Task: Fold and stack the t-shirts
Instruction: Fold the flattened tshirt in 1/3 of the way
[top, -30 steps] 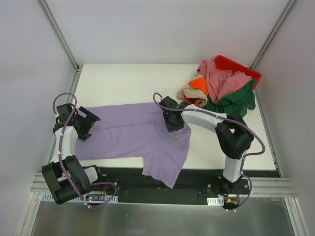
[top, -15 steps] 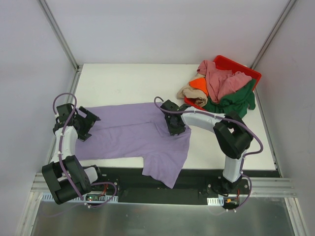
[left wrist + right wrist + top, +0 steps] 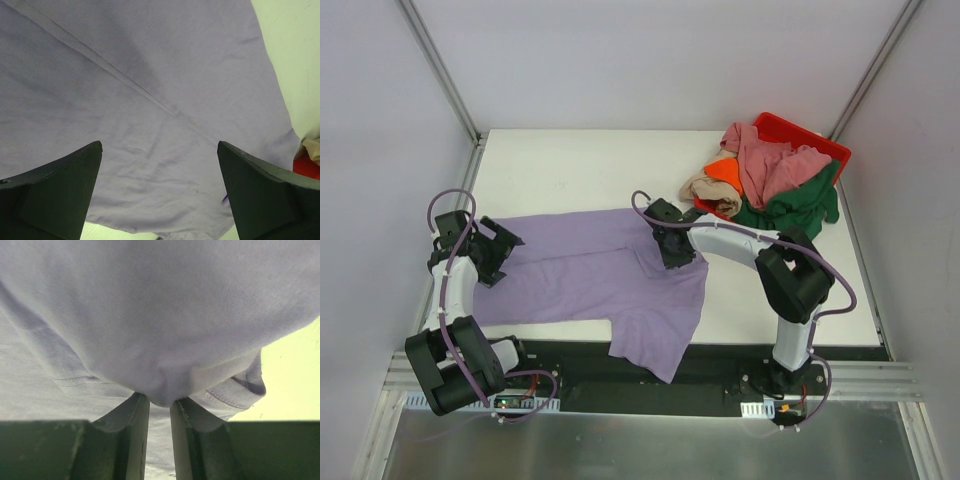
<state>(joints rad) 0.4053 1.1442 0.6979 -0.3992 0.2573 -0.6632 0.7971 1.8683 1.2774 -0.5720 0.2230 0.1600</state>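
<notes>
Your right gripper (image 3: 160,401) has just narrowed onto bunched fold of lavender t-shirt (image 3: 585,275), now pinching it. Shirt lies spread on surface (image 3: 570,170), one end hanging over near edge. Your left gripper (image 3: 160,150) hovers spread wide above its left side. Fold release likely next.

A lavender purple cloth t-shirt (image 3: 590,275) is lying spread across the near part of the white table (image 3: 570,170), one end hanging over the near edge, a small fold bunching up at its right side. A dusty pink cloth t-shirt (image 3: 765,165), an orange cloth t-shirt (image 3: 725,172), a beige cloth t-shirt (image 3: 712,192) and a dark green cloth t-shirt (image 3: 790,208) are lying crumpled together, spilling from the red plastic bin (image 3: 800,135) at the far right.
</notes>
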